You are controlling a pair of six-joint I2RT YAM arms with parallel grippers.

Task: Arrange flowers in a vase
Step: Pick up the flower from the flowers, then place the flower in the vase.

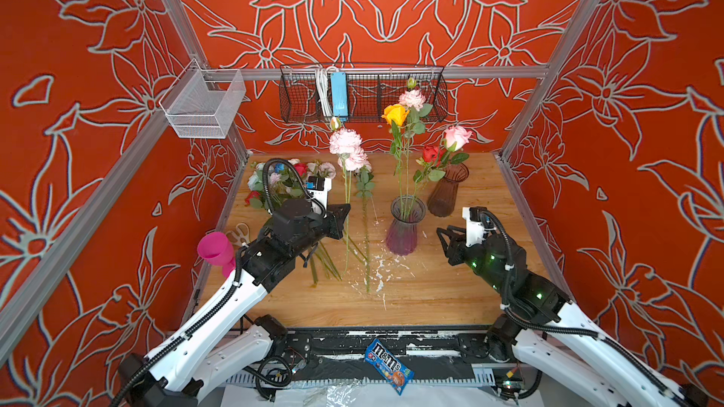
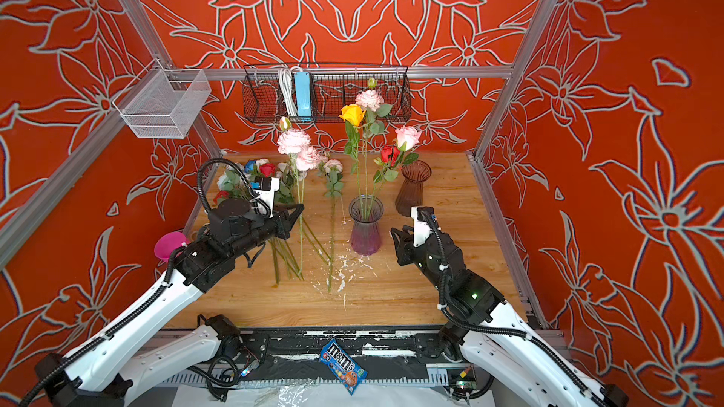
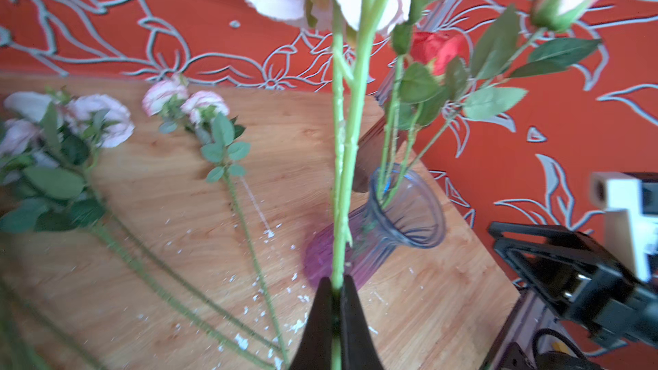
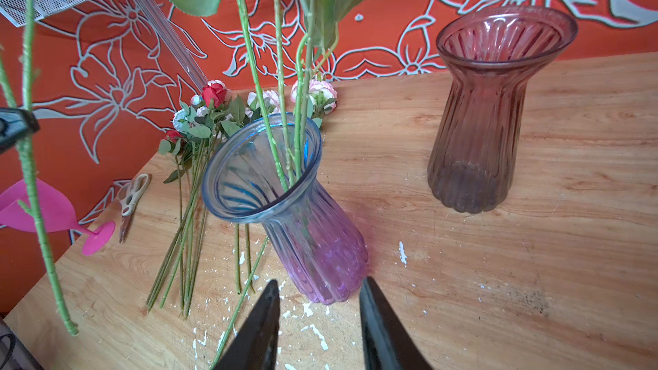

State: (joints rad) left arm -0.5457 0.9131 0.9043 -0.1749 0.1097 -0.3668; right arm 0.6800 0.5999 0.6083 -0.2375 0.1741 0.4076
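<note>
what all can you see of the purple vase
The purple vase is ribbed clear glass, bluish at the flared rim, violet toward the base. It stands upright on the table, nearer the robot than the brown vase. Several green stems stand in it, leaning on the rim. The right gripper is near, not touching.
</note>
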